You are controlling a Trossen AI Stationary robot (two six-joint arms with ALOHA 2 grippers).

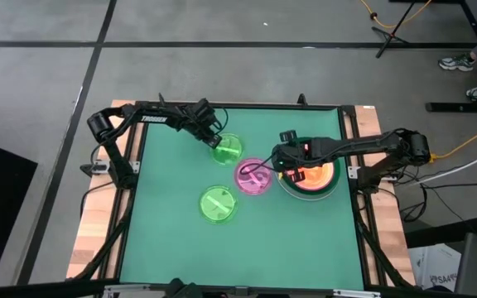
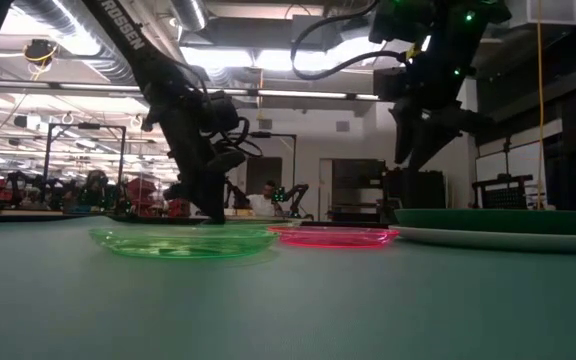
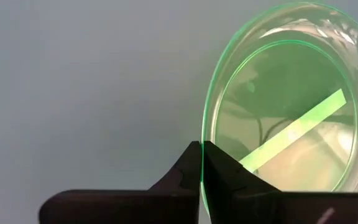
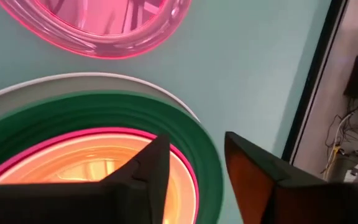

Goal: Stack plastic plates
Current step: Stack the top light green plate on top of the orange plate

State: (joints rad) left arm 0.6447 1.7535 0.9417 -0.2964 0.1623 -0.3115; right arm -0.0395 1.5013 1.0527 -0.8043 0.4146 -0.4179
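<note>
A translucent lime-green round plastic plate, crossed by one centre bar, is gripped at its rim by the left gripper, toward eleven o'clock on the green table. The right gripper, fingers spread, is held over the stacked plates at three o'clock.

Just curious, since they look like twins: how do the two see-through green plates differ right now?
The far green plate has its rim pinched in the left pincer; the near green plate lies free, touched by nothing. The far plate sits near the table's back, the near one nearer the middle, beside the pink plate. Both are small, see-through lime green, with a centre bar.
</note>
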